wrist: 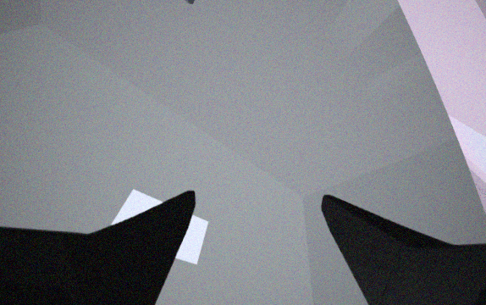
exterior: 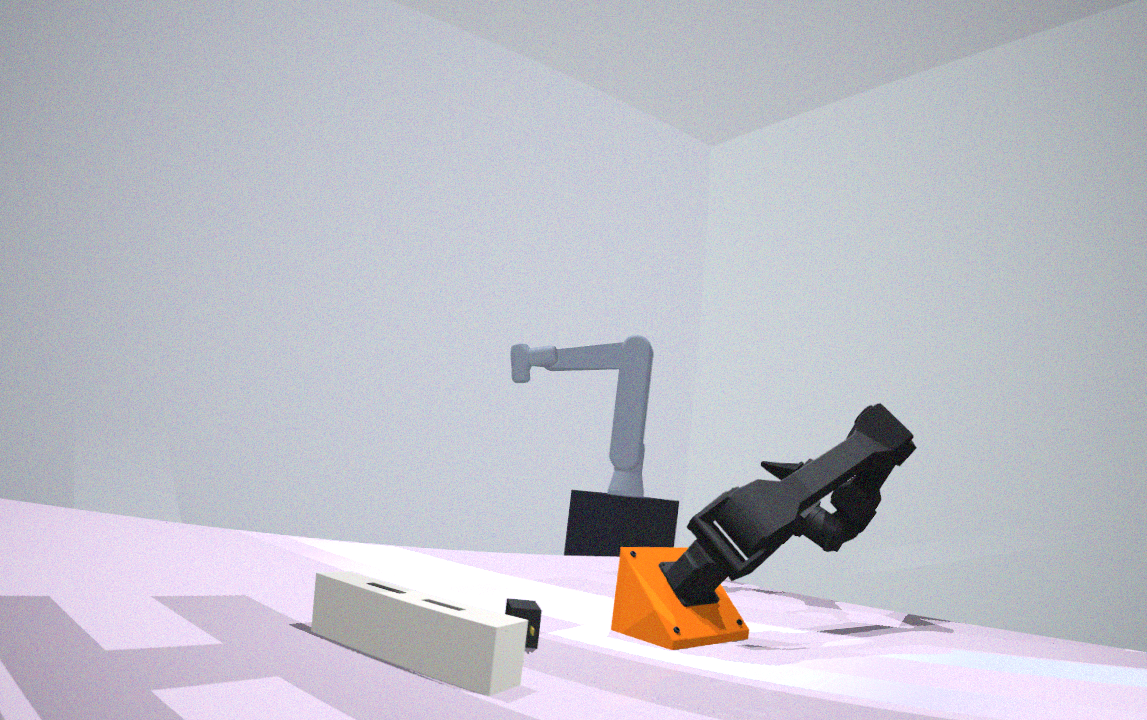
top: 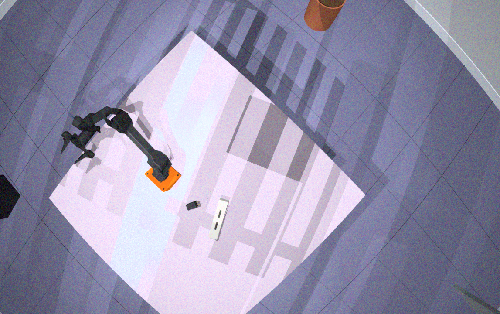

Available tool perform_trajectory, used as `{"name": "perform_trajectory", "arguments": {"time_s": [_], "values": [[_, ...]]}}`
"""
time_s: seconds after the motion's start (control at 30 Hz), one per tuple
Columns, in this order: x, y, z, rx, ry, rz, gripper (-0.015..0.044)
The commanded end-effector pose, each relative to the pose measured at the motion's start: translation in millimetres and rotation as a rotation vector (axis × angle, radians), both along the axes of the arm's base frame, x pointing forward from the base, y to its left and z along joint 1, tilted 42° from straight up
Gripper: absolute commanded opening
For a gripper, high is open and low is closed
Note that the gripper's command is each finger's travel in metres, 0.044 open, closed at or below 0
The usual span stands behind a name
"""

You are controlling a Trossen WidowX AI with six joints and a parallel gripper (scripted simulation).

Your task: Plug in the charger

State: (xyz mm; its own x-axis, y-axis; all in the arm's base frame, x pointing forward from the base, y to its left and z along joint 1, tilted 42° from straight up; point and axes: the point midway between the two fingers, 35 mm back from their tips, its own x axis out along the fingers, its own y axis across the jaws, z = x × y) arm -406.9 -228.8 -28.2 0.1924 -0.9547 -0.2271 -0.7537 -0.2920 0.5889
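Fingers of the gripper (top: 73,149) spread wide (nothing between them), well apart from the charger (top: 193,205) beside the power strip (top: 219,219).

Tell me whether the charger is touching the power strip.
Apart. The top view shows a strip of table between the charger and the power strip.

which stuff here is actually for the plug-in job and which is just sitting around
For the job:
- charger, lying on the table beside the strip
- power strip, two outlets facing up
- gripper, jaws open, holding nothing, off past the table edge

Just lying about:
- orange cylinder
- grey arm on a black box
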Motion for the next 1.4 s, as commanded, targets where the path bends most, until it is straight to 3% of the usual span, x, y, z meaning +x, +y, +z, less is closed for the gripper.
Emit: {"name": "perform_trajectory", "arguments": {"time_s": [0.0,1.37], "values": [[0.3,-0.4,0.1,0.000,0.001,0.001,0.0426],[170.8,-130.9,12.7,-0.028,0.467,0.638,0.0440]]}}
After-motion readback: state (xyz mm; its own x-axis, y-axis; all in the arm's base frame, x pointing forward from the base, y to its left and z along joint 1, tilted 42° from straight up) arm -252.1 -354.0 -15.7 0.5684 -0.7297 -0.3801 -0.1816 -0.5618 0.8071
